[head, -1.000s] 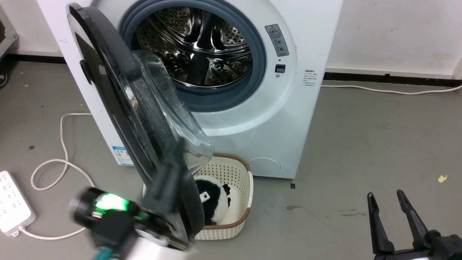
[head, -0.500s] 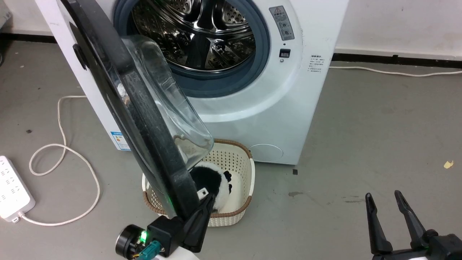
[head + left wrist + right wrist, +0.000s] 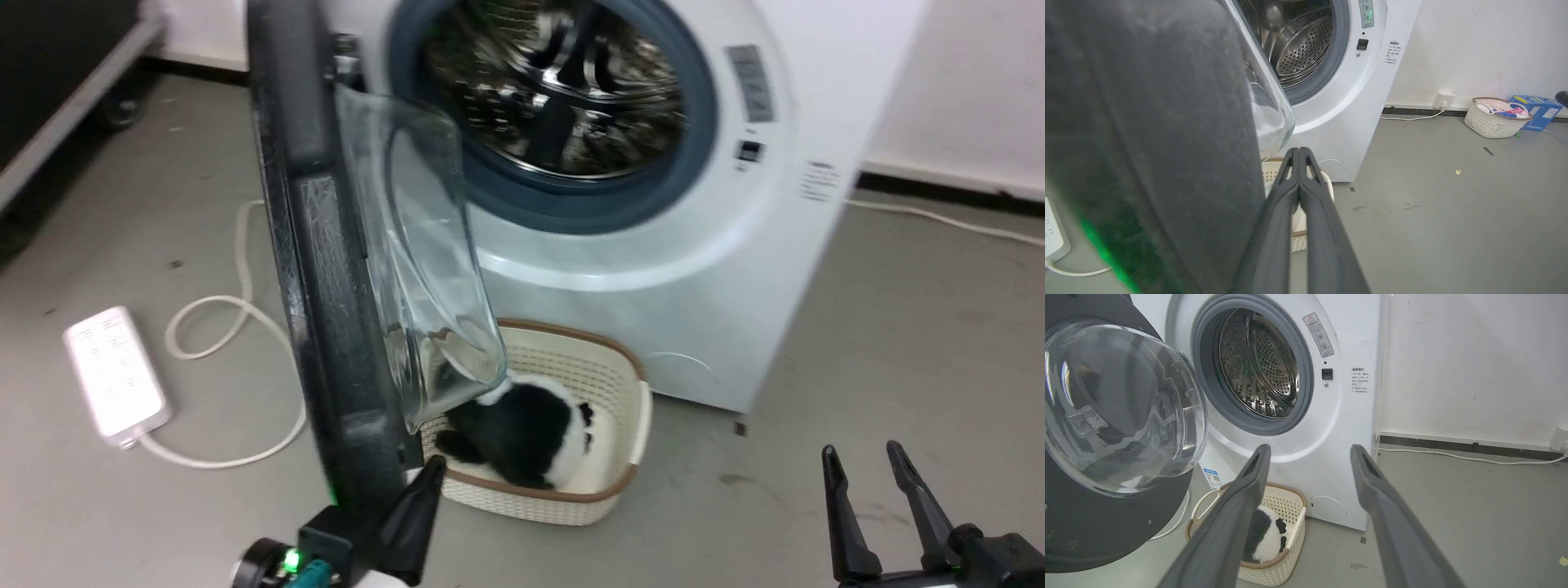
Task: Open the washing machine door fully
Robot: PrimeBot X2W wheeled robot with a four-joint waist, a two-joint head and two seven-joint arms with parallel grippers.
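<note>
— Containers first, please.

— Two baskets are counted. A cream basket [image 3: 637,441] is set on the floor just in front of the washer [image 3: 735,269], below its drum opening [image 3: 563,90]. One black-and-white plush toy [image 3: 522,433] is held in it. A second basket [image 3: 1492,124] is seen against the wall, well apart from the washer, and the coloured items in it cannot be identified. One blue box [image 3: 1535,110] is noted just beside that basket.

— Other counts?

— One power strip [image 3: 114,380] is recorded on the floor on the washer's hinge side.

— And the door?

— The washing machine door [image 3: 326,286] is found open, standing out from the washer's front and seen nearly edge-on in the head view. Its glass bowl [image 3: 424,245] is turned toward the drum side and overhangs the cream basket.

— Arms?

— The left gripper [image 3: 1298,152] is held low at the door's lower rim, on the glass side, with its fingers pressed together tip to tip. Contact with the rim cannot be confirmed. The right gripper [image 3: 861,453] is held low, well apart from the washer, with its fingers pointed forward and spread apart.
</note>
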